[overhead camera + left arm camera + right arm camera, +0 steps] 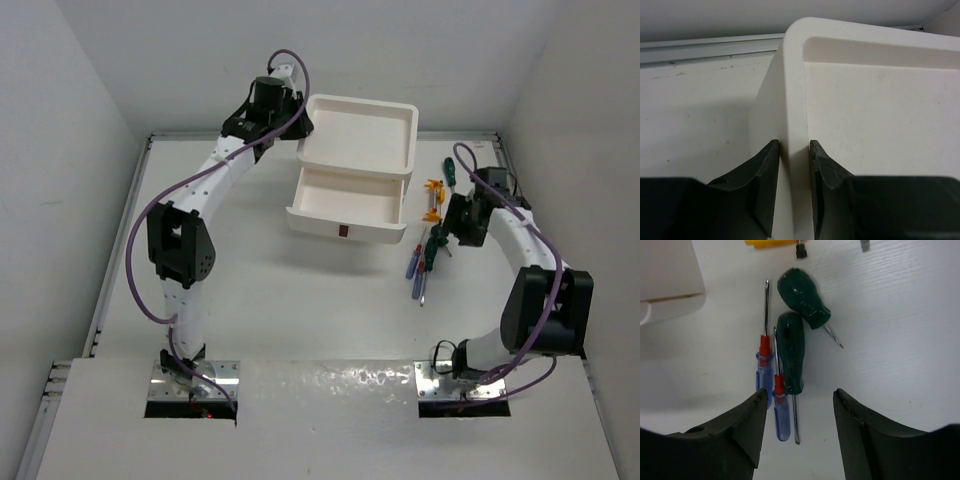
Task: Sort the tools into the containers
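The right gripper [797, 400] hangs spread, nearer the tools. Just ahead, between its fingers and slightly left, lie 2 blue-handled screwdrivers [781, 412] and 2 green-handled screwdrivers [790, 357]. Most of their long axes run straight away, across its closing line. Farther left is the open drawer [345, 205]. The left gripper [794, 150] pinches the tray rim [795, 75].

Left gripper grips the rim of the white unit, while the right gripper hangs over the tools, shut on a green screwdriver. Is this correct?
Not quite. The right gripper is open and holds nothing: both green screwdrivers lie on the table under it, as the right wrist view shows. The left gripper does grip the rim of the white unit.
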`<state>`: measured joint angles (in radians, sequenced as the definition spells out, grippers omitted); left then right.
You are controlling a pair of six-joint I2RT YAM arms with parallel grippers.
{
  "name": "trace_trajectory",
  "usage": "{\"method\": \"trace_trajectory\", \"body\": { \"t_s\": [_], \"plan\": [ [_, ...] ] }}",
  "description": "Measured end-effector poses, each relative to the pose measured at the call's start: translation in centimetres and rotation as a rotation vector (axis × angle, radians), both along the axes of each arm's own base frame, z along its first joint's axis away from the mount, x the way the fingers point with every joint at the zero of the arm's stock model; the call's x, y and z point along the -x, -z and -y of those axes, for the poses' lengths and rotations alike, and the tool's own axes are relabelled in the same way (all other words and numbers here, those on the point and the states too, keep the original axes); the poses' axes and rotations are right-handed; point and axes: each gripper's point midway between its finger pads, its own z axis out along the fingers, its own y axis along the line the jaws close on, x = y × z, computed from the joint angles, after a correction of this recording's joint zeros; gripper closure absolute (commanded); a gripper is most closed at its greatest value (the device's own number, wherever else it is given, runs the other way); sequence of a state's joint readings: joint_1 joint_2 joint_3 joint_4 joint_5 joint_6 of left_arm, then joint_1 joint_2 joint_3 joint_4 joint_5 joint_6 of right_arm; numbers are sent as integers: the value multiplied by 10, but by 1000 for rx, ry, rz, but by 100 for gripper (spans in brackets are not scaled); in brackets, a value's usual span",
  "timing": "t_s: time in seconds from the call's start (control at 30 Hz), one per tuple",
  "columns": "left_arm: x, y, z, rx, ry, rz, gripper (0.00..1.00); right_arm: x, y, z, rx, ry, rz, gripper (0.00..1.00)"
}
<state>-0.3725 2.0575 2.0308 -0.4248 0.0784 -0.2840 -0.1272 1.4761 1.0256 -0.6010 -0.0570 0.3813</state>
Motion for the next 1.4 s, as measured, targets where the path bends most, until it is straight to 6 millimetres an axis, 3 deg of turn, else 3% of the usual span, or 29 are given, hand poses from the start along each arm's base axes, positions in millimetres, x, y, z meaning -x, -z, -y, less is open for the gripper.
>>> {"method": "trace_trajectory", "body": {
  "t_s": [0.07,0.23,0.43,0.57,0.67,0.73,0.87,0.9,0.97,1.07,1.1,1.17,1.33,1.4],
  "plan": [
    [0,0,0,-3,4,-2,90,4,13,-7,7,-17,-32,44],
    [0,0,0,-14,17,-6,88,-15,35,-19,4,-37,-27,46],
    [-1,0,1,-25,27,-5,87,-16,76,-16,10,-22,-116,50],
    [-1,0,1,-31,31,-2,87,-14,89,-13,27,-17,-148,72],
    [-1,1,1,-35,32,-1,86,-15,89,-11,38,-13,-142,78],
    [-1,1,1,-38,33,-3,86,-14,89,-9,53,-15,-133,77],
    [-2,1,1,-43,36,-1,86,-10,89,-5,77,-31,-134,65],
    [-3,1,1,-43,36,-1,86,-10,89,-4,84,-35,-134,56],
    [-3,1,1,-42,37,-2,86,-10,90,-2,96,-40,-136,54],
    [-3,1,1,-41,39,-2,86,-5,94,-2,99,-49,-146,72],
    [-3,1,2,-41,39,-2,86,-3,96,-2,100,-52,-148,86],
    [-3,1,2,-40,39,-2,86,-4,95,-1,105,-54,-139,99],
    [-3,0,2,-40,40,-2,86,-1,91,-1,114,-79,-125,100],
    [-3,0,2,-39,40,-2,86,0,80,-1,122,-114,-107,100]
  ]
}}
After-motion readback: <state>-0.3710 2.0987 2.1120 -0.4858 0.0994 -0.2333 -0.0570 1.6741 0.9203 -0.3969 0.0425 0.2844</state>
